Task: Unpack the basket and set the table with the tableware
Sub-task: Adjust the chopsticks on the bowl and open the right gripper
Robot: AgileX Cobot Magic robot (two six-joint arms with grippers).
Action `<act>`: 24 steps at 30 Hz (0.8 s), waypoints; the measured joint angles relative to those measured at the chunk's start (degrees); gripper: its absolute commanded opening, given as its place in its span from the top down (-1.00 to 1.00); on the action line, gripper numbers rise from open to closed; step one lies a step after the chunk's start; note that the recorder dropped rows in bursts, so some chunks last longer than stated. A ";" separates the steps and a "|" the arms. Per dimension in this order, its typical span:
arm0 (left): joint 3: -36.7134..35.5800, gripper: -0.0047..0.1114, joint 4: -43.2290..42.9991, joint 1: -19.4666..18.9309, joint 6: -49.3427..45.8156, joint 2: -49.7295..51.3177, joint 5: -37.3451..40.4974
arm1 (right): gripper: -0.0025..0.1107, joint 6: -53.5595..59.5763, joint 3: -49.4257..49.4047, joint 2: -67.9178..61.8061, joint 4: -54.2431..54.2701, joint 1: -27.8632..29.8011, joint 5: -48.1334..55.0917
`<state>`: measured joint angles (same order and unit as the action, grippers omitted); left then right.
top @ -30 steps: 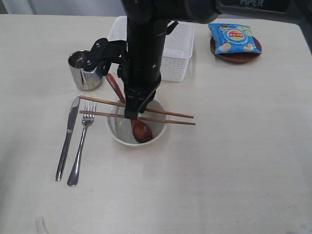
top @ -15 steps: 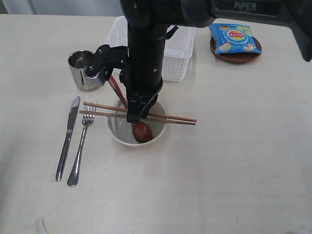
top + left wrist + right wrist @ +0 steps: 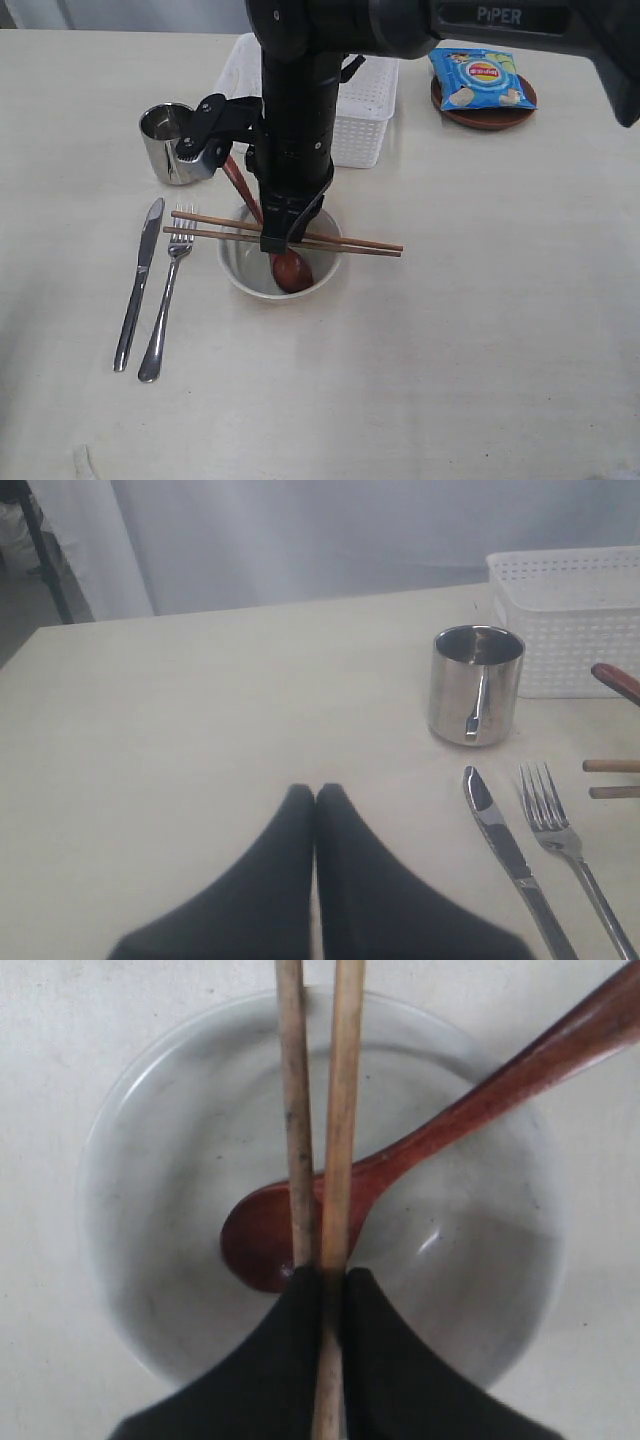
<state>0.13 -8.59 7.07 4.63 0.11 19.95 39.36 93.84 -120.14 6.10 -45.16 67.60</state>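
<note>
Over the bowl (image 3: 236, 281), mid-worktop (image 3: 480, 340), we see the R pincer (image 3: 270, 243) pointing straight down. It is set narrow & nipped on one of the two chopsticks (image 3: 360, 243). On the R wrist cam that stick runs between the black fingers (image 3: 400, 1360), w/ its twin close alongside. Both sticks rest across the bowl's rim, nearly parallel, ends poking out past either side. Under them the wooden spoon (image 3: 291, 268) sits w/ its head in the bowl & its handle leaning on the rim toward the cup (image 3: 170, 148). Beside the bowl we note knife (image 3: 135, 295) & fork (image 3: 166, 300) lying side by side on the worktop, knife on the outside. The cup stands upright beyond their tips, near the white basket (image 3: 365, 115), which sits behind the arm toward the top of the ext. view. Well apart from those, the blue chip bag (image 3: 480, 78) lies on the small brown plate (image 3: 490, 120). L pincer (image 3: 315, 792): fingers pressed together, holding nothing, over bare worktop short of the cup.
</note>
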 measured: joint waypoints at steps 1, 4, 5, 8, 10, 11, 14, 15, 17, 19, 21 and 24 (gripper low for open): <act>0.00 0.92 0.00 0.00 0.00 0.00 0.00 | 0.96 0.00 0.00 0.00 0.00 0.00 0.00; 0.00 0.92 0.00 0.00 0.00 0.00 0.00 | 0.96 0.00 0.00 0.00 0.00 0.00 0.00; 0.00 0.92 0.00 0.00 0.00 0.00 0.00 | 0.96 0.00 0.00 0.00 0.00 0.00 0.00; 0.00 0.92 0.00 0.00 0.00 0.00 0.00 | 0.96 0.00 0.00 0.00 0.00 0.00 0.00; 0.00 0.92 0.00 0.00 0.00 0.00 0.00 | 0.96 0.00 0.00 0.00 0.00 0.00 0.00; 0.00 0.92 0.00 0.00 0.00 0.00 0.00 | 0.96 0.00 0.00 0.00 0.00 0.00 0.00; 0.00 0.92 0.00 0.00 0.00 0.00 0.00 | 0.96 -0.13 0.00 0.00 -1.22 0.00 0.00; 0.00 0.92 0.00 0.00 0.00 0.00 0.00 | 0.96 -0.24 0.00 0.00 -1.48 0.00 0.00; 0.00 0.92 0.00 0.00 0.00 0.00 0.00 | 0.96 -0.36 0.00 0.00 -1.74 0.12 0.00; 0.00 0.92 0.00 0.00 0.00 0.00 0.00 | 0.86 -0.36 0.00 0.00 -1.74 0.12 0.00; 0.00 0.92 0.00 0.00 0.00 0.00 0.00 | 0.57 -0.36 0.00 0.00 -1.74 0.12 -0.11; 0.00 0.92 0.00 0.00 0.00 0.00 0.00 | 0.40 -0.36 0.00 0.00 -1.74 0.12 -0.37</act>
<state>0.13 -8.59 7.07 4.63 0.11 19.95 39.00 93.84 -120.14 4.36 -45.03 67.22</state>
